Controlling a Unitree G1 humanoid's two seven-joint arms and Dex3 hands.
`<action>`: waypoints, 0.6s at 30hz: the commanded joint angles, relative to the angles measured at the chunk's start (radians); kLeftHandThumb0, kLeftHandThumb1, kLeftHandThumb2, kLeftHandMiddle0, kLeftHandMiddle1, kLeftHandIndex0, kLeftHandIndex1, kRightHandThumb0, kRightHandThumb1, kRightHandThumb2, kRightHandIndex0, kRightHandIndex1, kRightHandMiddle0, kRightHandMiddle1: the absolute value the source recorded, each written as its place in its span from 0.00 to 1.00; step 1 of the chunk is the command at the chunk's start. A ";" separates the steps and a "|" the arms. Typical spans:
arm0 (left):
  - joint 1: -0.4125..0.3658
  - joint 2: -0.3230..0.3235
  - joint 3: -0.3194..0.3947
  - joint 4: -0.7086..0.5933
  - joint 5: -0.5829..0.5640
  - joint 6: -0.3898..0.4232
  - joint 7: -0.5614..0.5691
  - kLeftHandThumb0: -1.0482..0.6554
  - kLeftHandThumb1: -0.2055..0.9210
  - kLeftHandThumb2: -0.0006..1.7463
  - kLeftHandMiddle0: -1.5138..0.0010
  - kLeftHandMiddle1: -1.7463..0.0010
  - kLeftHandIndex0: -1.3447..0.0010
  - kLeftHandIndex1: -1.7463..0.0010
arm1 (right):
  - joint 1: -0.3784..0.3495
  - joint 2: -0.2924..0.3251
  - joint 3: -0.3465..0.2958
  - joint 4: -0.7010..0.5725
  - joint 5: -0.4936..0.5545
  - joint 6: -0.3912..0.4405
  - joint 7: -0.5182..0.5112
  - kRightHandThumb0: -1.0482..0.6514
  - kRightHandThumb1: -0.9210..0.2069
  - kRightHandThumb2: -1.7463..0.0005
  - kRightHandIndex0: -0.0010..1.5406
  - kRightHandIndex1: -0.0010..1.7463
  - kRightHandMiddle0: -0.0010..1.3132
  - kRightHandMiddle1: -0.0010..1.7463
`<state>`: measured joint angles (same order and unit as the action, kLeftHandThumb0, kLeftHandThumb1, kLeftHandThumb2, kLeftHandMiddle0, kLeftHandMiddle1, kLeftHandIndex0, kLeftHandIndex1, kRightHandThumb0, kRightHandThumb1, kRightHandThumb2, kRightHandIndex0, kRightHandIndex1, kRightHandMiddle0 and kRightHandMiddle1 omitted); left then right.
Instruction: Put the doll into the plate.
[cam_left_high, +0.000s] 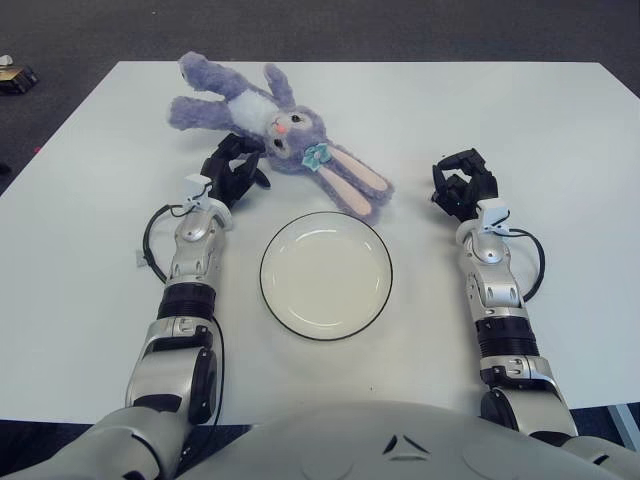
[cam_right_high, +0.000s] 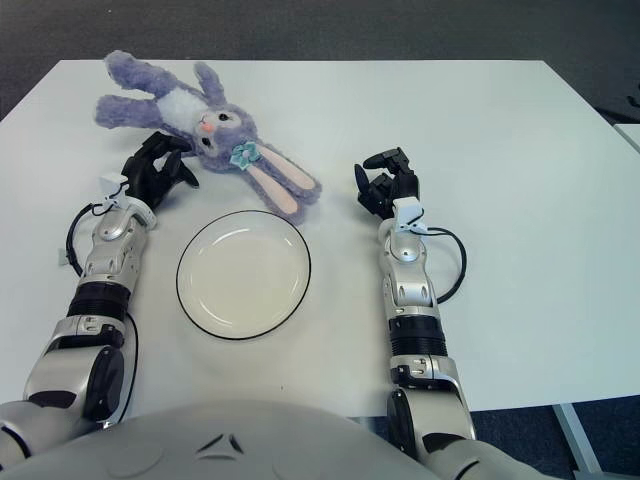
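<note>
The left hand (cam_left_high: 233, 172) is sitting half open and empty, just below the bunny (cam_left_high: 277, 125) at the upper left. It should be grabbing the soft body, then lifting it to the plate (cam_left_high: 326, 274) in the middle. The right hand (cam_left_high: 462, 185) is curled and empty, right of the plate.

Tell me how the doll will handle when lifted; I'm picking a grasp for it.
The doll looks like soft plush, so it is probably light and will squash under the fingers. Its long ears and limbs lie splayed on the table, so they will likely dangle and drag. The fuzzy surface should not slip. The left hand is beside its head; the right hand is further off.
</note>
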<state>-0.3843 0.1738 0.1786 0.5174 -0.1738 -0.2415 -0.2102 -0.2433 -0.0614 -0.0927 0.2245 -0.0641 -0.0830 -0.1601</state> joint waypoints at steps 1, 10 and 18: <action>0.025 0.012 -0.014 -0.035 0.051 -0.121 0.010 0.41 1.00 0.17 0.47 0.06 0.67 0.15 | 0.019 -0.006 0.000 0.040 -0.005 0.021 0.005 0.40 0.09 0.70 0.48 0.92 0.31 0.91; 0.061 0.014 -0.058 -0.120 0.237 -0.252 0.130 0.40 1.00 0.16 0.47 0.07 0.66 0.16 | 0.017 -0.012 0.000 0.048 -0.004 0.013 0.009 0.40 0.09 0.70 0.48 0.92 0.31 0.91; 0.032 0.054 -0.076 -0.080 0.386 -0.442 0.246 0.40 1.00 0.15 0.49 0.05 0.65 0.16 | 0.016 -0.015 -0.001 0.052 -0.003 0.007 0.012 0.40 0.09 0.70 0.48 0.93 0.30 0.92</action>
<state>-0.3348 0.1848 0.1136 0.4145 0.1207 -0.5521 -0.0349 -0.2504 -0.0675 -0.0908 0.2419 -0.0641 -0.0994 -0.1558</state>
